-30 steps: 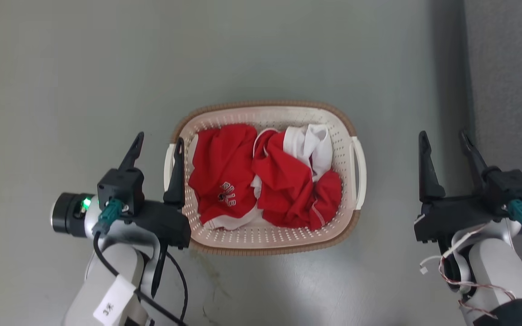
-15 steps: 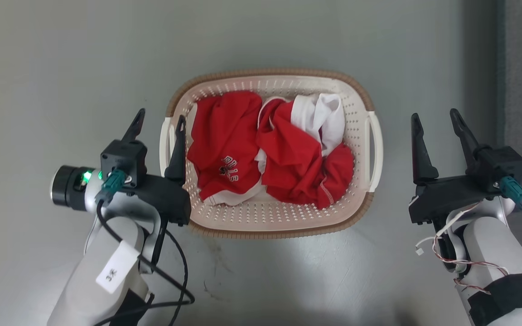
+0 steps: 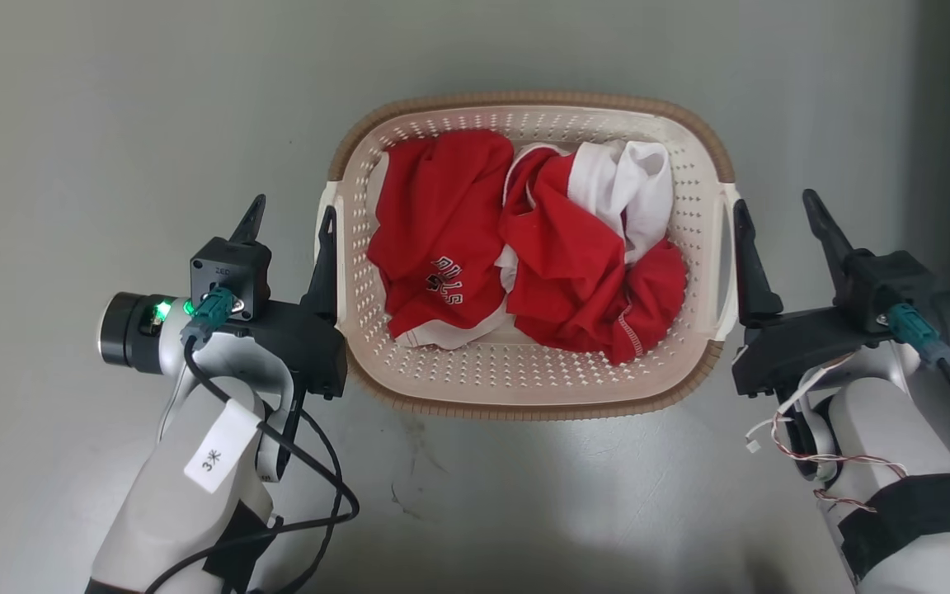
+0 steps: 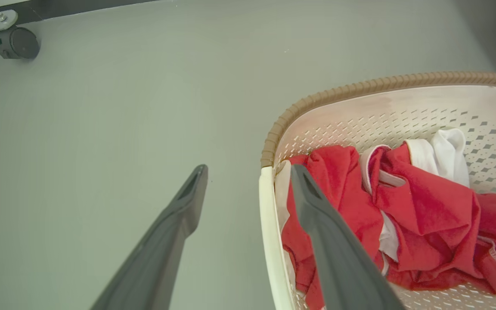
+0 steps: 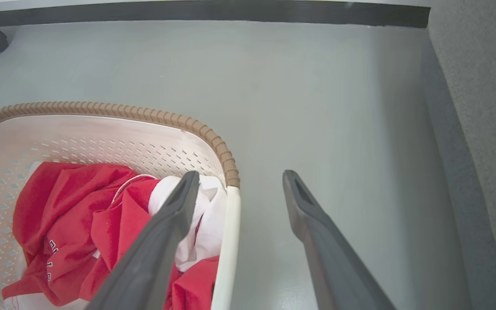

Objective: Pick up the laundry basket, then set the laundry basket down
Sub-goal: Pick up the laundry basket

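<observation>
A cream-white perforated plastic laundry basket with a brown woven-look rim [image 3: 524, 99] is seen from above in the head view, set on the smooth grey floor [image 3: 112, 124] between the two arms and loaded with crumpled red and white garments [image 3: 524, 256]. The left gripper [image 3: 292, 216] is spread open at the white left handle [image 3: 322, 216], and the right gripper [image 3: 776, 205] is spread open at the white right handle [image 3: 726, 247]. Each has one dark finger over or beside its handle and one farther out (contact with the handles cannot be told). The handles are shown closer in the wrist views: the left handle [image 4: 269, 241] appears between the left gripper's [image 4: 249, 172] fingers, and the right handle [image 5: 227, 249] between the right gripper's [image 5: 240, 176]. A black caster wheel [image 4: 15, 43] and a dark strip along the floor's far edge [image 5: 209, 10] are caught there, not from the head. Open floor is left ahead and to the left. A grey, rough-textured wall panel [image 5: 480, 107] stands close on the right.
</observation>
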